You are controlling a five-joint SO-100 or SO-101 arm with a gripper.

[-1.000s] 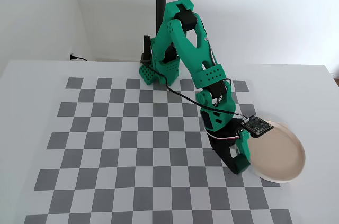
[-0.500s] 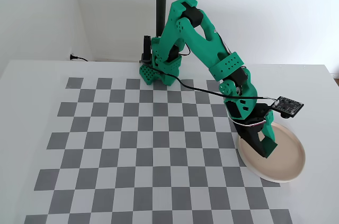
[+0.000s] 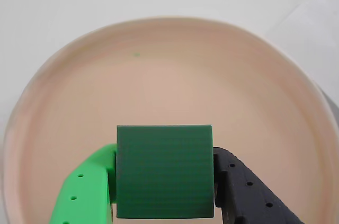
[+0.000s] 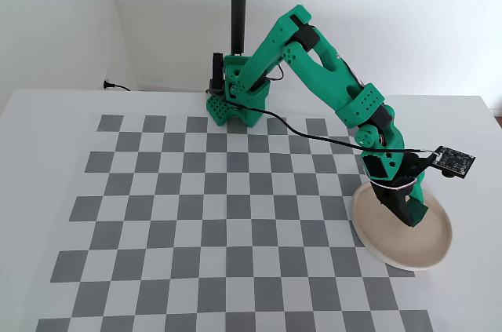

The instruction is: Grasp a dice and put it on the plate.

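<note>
In the wrist view my gripper (image 3: 165, 181) is shut on the dice (image 3: 165, 171), a plain dark green cube held between the bright green finger (image 3: 87, 192) on the left and the black finger (image 3: 249, 192) on the right. The beige plate (image 3: 159, 81) fills the view right under the dice. In the fixed view the gripper (image 4: 409, 216) points down into the plate (image 4: 380, 234) at the right of the checkered mat. The dice is partly hidden there by the fingers. I cannot tell whether the dice touches the plate.
The green arm (image 4: 329, 81) reaches from its base (image 4: 235, 100) at the back of the table over the checkered mat (image 4: 196, 206). A black post (image 4: 238, 2) stands behind the base. A small camera board (image 4: 455, 161) sticks out beside the wrist.
</note>
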